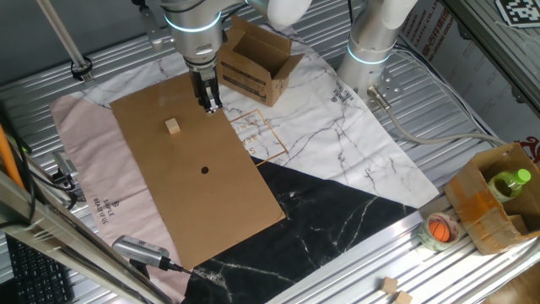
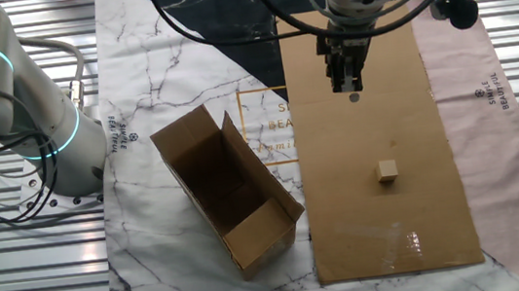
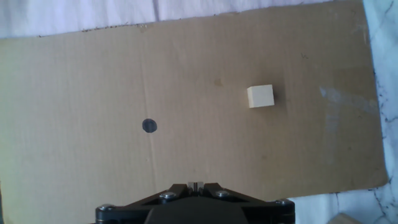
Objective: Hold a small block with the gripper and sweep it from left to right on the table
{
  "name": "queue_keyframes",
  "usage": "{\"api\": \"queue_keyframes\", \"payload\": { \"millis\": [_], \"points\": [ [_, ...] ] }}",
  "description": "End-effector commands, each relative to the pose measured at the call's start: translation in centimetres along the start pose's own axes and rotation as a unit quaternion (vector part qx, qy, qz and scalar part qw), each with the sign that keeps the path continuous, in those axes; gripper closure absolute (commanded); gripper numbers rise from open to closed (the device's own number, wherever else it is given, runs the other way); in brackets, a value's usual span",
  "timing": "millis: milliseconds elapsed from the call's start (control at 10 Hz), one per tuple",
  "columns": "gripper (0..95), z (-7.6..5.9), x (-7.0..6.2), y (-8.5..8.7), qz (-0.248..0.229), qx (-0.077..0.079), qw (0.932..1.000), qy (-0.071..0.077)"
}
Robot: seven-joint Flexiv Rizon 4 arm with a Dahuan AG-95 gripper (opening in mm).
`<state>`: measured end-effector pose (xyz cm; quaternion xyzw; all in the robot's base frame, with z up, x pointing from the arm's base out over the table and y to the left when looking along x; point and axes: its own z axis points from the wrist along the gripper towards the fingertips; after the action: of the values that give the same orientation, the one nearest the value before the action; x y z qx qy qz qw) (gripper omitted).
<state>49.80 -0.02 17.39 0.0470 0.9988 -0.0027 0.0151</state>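
- Your slim black two-finger gripper [image 1: 211,105] hangs over the flat brown cardboard sheet [image 1: 202,211], near its edge by the open cardboard box [image 1: 257,63]. Arm's upper part is cut off at the frame top.
- Jaws: they look close together w/ nothing between them in both fixed views, but the tips are small & dark, so can't tell for sure. In the hand view the closed fingertips show at the bottom edge, near the middle.
- Tiny pale tan wooden cube [image 1: 173,126] sits alone on the sheet, apart from the gripper, not held.
- Black dot [image 3: 148,126] on the sheet lies clear of the cube [image 3: 260,96].
- Sheet rests on marble-print cloth [image 2: 148,70] over the silver ribbed-metal tabletop [image 1: 337,270]; pink cloth [image 1: 84,160] is partly hidden under it.
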Motion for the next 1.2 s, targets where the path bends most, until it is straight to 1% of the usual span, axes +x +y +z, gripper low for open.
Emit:
{"api": "queue_keyframes", "payload": {
  "millis": [100,200,300,400,500,600,700,800,1000,1100,1200],
  "points": [
    [95.0,1.7,-0.8,-1.1,-0.002,-0.001,1.0000,-0.005],
    [95.0,2.5,-1.2,-1.9,-0.004,0.000,1.0000,-0.007],
    [95.0,3.4,-2.0,-2.9,-0.007,0.001,1.0000,-0.006],
    [95.0,3.9,-2.9,-3.7,-0.010,0.000,0.9999,-0.005],
    [95.0,4.3,-4.5,-4.8,-0.015,0.000,0.9999,-0.002],
    [95.0,4.4,-5.6,-5.5,-0.018,-0.002,0.9998,0.000],
    [95.0,4.7,-6.6,-6.1,-0.022,-0.002,0.9998,0.002],
    [95.0,5.3,-7.4,-6.6,-0.027,-0.001,0.9996,0.001],
    [95.0,6.6,-8.0,-6.9,-0.031,0.000,0.9995,0.001],
    [95.0,7.8,-8.3,-7.1,-0.034,0.001,0.9994,0.000],
    [95.0,8.5,-8.6,-7.2,-0.036,0.003,0.9994,-0.001]
  ]
}}
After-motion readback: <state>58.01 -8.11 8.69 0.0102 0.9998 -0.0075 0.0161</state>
